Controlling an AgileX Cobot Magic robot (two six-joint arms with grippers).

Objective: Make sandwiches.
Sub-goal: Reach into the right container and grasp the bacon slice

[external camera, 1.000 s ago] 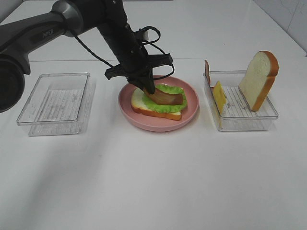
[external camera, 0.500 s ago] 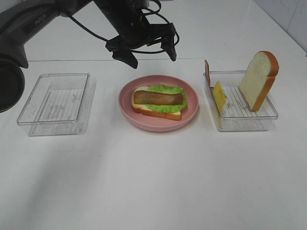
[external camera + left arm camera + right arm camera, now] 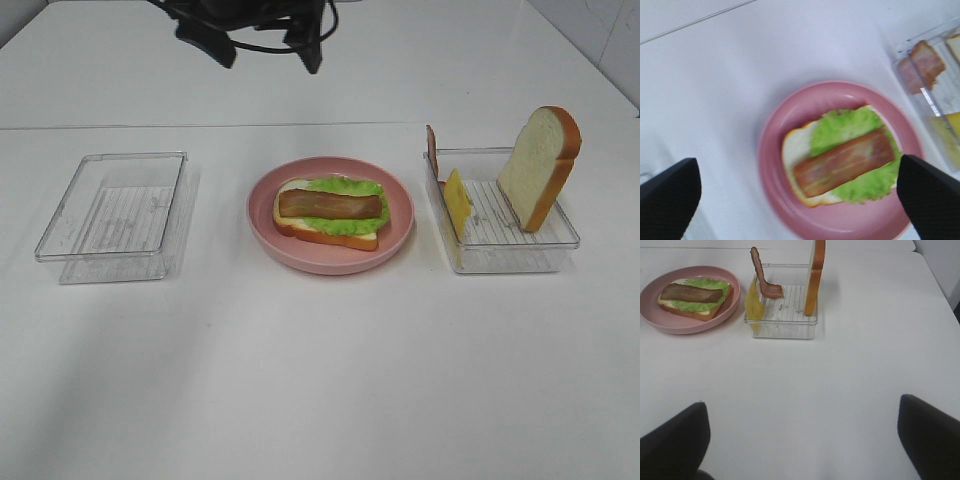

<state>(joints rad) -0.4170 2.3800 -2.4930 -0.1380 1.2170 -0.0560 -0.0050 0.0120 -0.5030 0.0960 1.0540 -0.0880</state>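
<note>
on the pink plate (image 3: 320,259), bacon (image 3: 330,204) tops lettuce (image 3: 350,185) and bread (image 3: 287,208).

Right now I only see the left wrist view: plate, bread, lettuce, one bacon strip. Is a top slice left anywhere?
Observer: Yes, a bread slice stands on edge in the right tray.
Operator: Anything left of the plate?
Observer: A second clear tray, nothing in it.
Operator: The right arm?
Observer: Its jaws stand open over bare table, holding nothing.
</note>
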